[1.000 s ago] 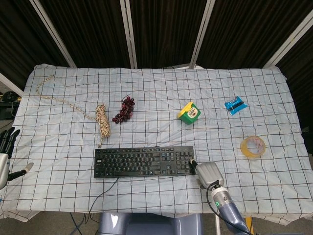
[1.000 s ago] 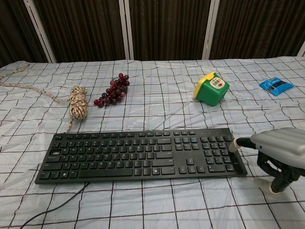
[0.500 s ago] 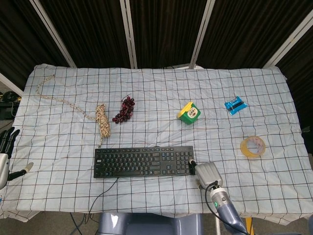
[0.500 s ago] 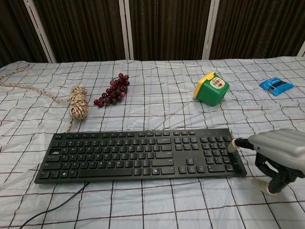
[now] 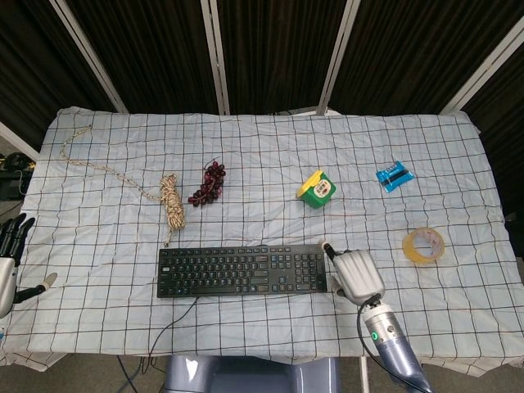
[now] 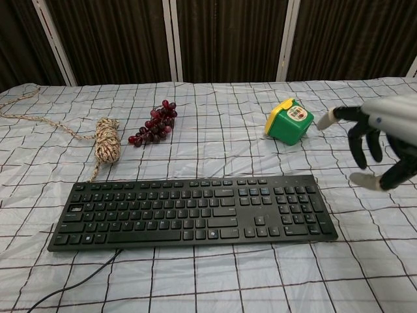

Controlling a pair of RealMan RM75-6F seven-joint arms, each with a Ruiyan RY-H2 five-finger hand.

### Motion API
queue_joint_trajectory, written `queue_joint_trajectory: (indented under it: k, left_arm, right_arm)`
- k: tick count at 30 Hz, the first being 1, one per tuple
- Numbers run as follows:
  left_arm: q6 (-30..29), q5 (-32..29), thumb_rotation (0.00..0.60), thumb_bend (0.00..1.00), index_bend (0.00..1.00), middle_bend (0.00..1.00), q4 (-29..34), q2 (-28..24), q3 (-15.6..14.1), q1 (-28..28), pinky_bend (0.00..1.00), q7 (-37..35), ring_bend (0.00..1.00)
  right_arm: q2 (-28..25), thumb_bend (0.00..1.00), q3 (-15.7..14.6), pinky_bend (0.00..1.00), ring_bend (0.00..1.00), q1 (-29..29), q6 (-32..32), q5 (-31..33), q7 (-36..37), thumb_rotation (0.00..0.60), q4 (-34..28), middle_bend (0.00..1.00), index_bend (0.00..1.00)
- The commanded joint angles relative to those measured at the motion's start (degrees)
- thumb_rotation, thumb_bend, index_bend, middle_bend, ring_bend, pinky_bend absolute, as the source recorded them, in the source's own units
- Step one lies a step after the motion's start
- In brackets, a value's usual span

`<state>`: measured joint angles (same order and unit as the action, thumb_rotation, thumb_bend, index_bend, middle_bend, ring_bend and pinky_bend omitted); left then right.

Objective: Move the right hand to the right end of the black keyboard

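Black keyboard (image 5: pixel 241 271) lay along the table's (image 5: pixel 82 246) near edge, centred. Right hand (image 5: pixel 354 275) hovered just off its right end, holding nothing, fingers (image 6: pixel 360 151) apart and curled downward. Left hand (image 5: pixel 8 260) sat at the near-left edge, fingers spread, empty. Green box (image 5: pixel 316 189) stood farther back, mid-table.

A table fills most of the head view, covered by a pale blue-white cloth (image 5: pixel 262 147) printed with a dark grid and lightly wrinkled. Behind it, across the top of the frame, stand dark, nearly black panels (image 5: pixel 270 49) divided by slanting pale metal posts (image 5: pixel 214 53). Even light falls on the cloth, casting only soft shadows.
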<state>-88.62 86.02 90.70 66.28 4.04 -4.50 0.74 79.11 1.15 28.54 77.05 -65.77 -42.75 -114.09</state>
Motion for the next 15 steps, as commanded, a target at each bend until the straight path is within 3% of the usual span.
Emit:
queue_joint_trajectory:
  k: [1,3,7,15]
  left_arm:
    - [0.1,0.1,0.600,0.12,0.00,0.00,0.3,-0.1,-0.3,0.1,0.00,0.4,0.00]
    - [0.4,0.3,0.600,0.12,0.00,0.00,0.8,-0.3,-0.6,0.1,0.00,1.0,0.00]
    - [0.7,0.6,0.600,0.12,0.00,0.00,1.6,-0.6,-1.1,0.2,0.00,2.2,0.00]
    - [0.8,1.3,0.600,0.11,0.00,0.00,2.4,-0.7,-1.9,0.4,0.00,4.2,0.00]
  right_arm:
    - [-7.3,0.13,-2.5,0.28,0.04,-4.2,4.6,-9.9,8.7,0.600,-1.2,0.07,0.07]
    - [-9.5,0.09,-4.0,0.21,0.00,-6.5,6.8,-14.0,13.1,0.600,0.4,0.01,0.04]
    - [-11.6,0.03,-6.1,0.09,0.00,-11.1,12.7,-21.2,20.3,0.600,6.9,0.00,0.00]
    - [-11.5,0.00,-6.5,0.00,0.00,-17.5,20.6,-26.3,29.4,0.600,17.1,0.00,0.00]
